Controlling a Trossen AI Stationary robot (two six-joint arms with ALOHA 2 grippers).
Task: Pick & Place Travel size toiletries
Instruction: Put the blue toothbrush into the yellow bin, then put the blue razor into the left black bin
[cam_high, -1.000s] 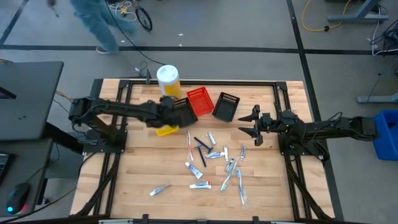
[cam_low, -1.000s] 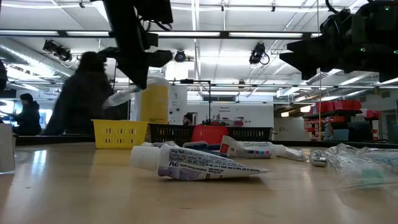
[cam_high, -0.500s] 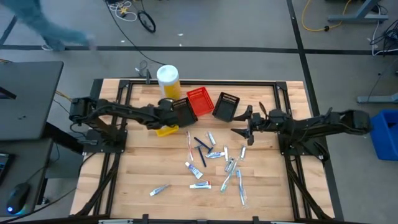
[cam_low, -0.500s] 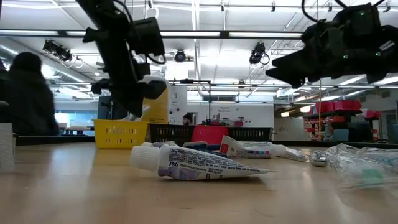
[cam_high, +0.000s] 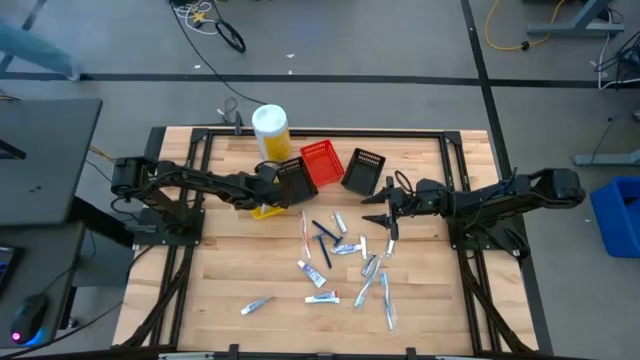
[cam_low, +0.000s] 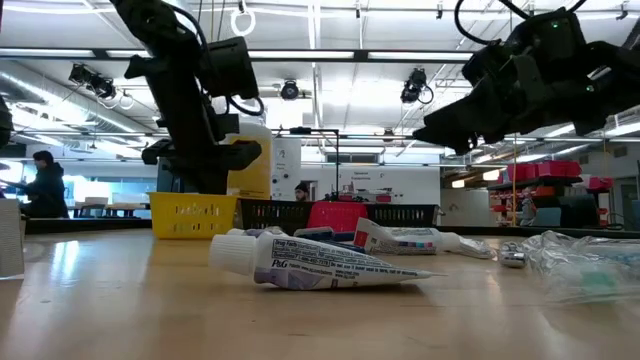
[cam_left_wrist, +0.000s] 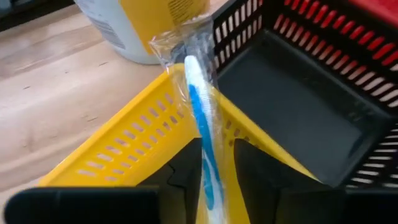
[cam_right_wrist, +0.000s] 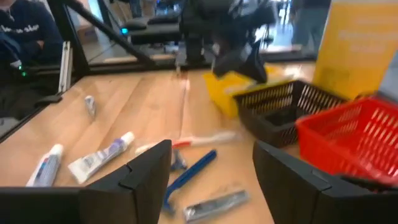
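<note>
In the high view, your left gripper (cam_high: 268, 196) had sunk left of centre onto the yellow basket (cam_high: 266, 209), while your right gripper (cam_high: 384, 214) had advanced, jaws wide and empty, over the toiletries (cam_high: 345, 262) scattered mid-tabletop (cam_high: 220, 270). In the left wrist view, centre frame, it had just released a wrapped toothbrush (cam_left_wrist: 202, 124) into that basket.

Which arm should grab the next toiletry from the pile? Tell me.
Right. The right gripper hangs open beside the loose toiletries, while the left gripper has just released a wrapped toothbrush into the yellow basket.
</note>
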